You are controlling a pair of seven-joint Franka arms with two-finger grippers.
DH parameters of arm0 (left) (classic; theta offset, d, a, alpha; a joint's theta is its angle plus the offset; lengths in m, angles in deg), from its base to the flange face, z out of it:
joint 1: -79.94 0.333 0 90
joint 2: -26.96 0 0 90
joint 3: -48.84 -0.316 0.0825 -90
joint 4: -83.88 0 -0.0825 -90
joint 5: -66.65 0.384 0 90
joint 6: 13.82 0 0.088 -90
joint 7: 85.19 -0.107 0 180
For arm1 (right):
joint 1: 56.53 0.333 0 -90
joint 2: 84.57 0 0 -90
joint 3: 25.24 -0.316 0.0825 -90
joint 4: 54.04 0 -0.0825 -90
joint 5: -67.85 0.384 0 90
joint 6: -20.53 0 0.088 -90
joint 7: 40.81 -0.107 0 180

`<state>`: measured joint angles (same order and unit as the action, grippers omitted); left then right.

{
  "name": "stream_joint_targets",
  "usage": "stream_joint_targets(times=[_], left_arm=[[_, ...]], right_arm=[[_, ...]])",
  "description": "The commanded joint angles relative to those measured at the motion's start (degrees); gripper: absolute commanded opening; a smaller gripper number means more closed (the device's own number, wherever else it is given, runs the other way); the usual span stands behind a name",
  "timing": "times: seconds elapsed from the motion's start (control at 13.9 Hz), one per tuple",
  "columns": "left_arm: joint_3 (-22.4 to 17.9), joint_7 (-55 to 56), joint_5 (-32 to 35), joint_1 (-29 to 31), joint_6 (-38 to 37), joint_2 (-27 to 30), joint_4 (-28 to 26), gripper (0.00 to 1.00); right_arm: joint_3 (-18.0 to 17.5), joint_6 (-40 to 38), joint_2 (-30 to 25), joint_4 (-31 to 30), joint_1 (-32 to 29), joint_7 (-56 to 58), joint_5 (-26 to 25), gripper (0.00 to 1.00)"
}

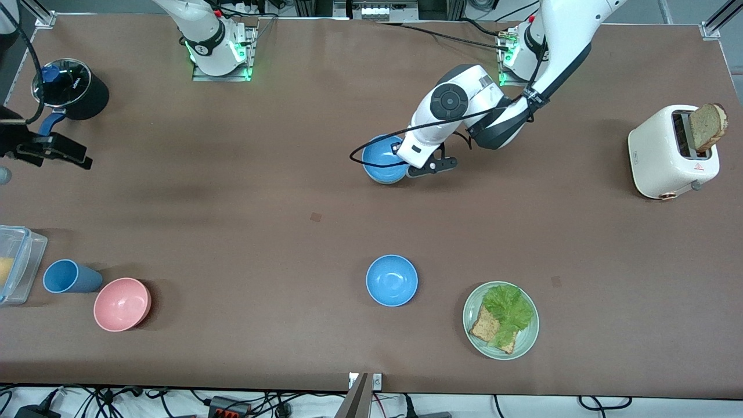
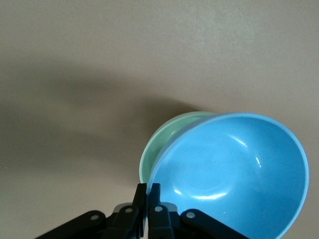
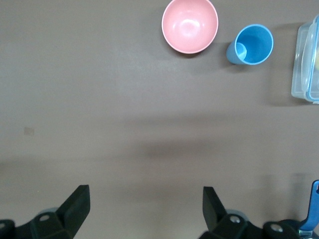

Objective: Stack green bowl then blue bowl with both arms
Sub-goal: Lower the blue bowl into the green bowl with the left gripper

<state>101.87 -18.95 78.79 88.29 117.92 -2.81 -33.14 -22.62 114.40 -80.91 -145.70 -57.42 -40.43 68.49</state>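
Note:
My left gripper point(image 1: 415, 169) is shut on the rim of a sky-blue bowl point(image 1: 383, 160) over the middle of the table, toward the robots' bases. In the left wrist view the fingers point(image 2: 141, 195) pinch the blue bowl's rim point(image 2: 234, 172). That bowl sits tilted over the pale green bowl point(image 2: 162, 142), which shows only as a crescent under it. A second blue bowl point(image 1: 392, 280) stands alone nearer the front camera. My right gripper point(image 1: 62, 152) hangs open and empty over the right arm's end of the table, its fingertips wide apart in the right wrist view point(image 3: 146, 193).
A pink bowl point(image 1: 122, 303), a blue cup point(image 1: 68, 277) and a clear container point(image 1: 14, 264) stand at the right arm's end. A black pot point(image 1: 72, 88) is near my right gripper. A green plate point(image 1: 471, 313) holds lettuce and toast. A white toaster point(image 1: 667, 154) stands at the left arm's end.

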Motion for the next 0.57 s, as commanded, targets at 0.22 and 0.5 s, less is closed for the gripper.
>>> stream_joint_targets(times=[0.22, 0.5], left_arm=[[-0.4, 1.2, 1.7, -1.1, -0.1, -0.2, 0.0, 0.08], [0.4, 1.1, 1.7, 0.6, -5.9, 2.1, 1.1, 0.21]], right_arm=[[-1.5, 3.8, -10.6, -13.3, -1.4, 1.4, -0.9, 1.00], [-1.5, 3.7, -10.5, -13.2, -1.5, 2.3, -0.9, 1.00]])
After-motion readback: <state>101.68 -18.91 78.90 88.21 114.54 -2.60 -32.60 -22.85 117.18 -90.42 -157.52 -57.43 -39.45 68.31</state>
